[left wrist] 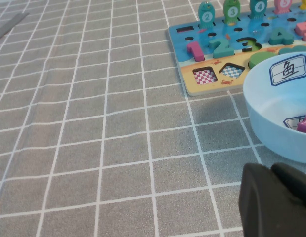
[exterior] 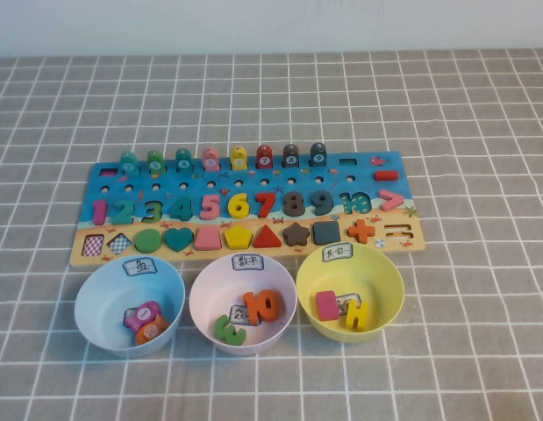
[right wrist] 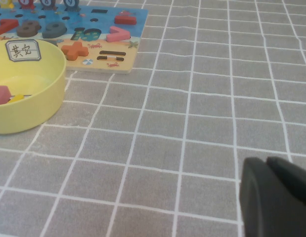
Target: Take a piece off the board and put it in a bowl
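The pink numeral "1", the piece [exterior: 99, 211], lies in its slot at the left end of the board [exterior: 87, 189]; it also shows in the left wrist view [left wrist: 195, 51]. In front of the board's middle stands the lilac bowl [exterior: 201, 294], holding an orange "10" and a green "3". Neither arm appears in the high view. My left gripper [left wrist: 272, 170] hangs shut and empty over the cloth, just to the left of the blue bowl. Off to the right of the yellow bowl, my right gripper [right wrist: 267, 162] is shut and empty too.
A light blue bowl [exterior: 91, 298] with round pieces stands left of the lilac one, a yellow bowl [exterior: 389, 294] with a pink block and a yellow piece on its right. Grey checked cloth covers the table on all sides.
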`<state>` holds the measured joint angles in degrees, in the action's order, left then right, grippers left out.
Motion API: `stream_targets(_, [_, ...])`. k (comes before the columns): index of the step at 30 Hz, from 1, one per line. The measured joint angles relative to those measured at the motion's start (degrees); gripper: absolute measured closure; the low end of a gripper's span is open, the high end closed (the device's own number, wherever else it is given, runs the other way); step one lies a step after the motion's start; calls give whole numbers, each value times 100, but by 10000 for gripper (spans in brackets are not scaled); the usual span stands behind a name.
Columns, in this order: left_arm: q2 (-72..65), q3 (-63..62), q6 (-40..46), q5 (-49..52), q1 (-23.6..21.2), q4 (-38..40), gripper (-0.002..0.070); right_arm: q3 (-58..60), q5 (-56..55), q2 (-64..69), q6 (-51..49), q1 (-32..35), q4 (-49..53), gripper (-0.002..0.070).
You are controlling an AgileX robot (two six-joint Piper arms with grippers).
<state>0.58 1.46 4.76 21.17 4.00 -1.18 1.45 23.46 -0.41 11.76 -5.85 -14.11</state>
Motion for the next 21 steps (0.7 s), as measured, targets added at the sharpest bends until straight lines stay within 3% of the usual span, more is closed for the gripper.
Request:
stream_targets(13, [0,0,-10,-88,0,218,675,0,0,0,0,0,0,694])
stream_targets(18, [0,0,-77,-396,0,669,676,0,0,0,0,0,0,694])
stream_targets(21, [0,0,-513,-756,0,1509,675,0,0,0,0,0,0,694])
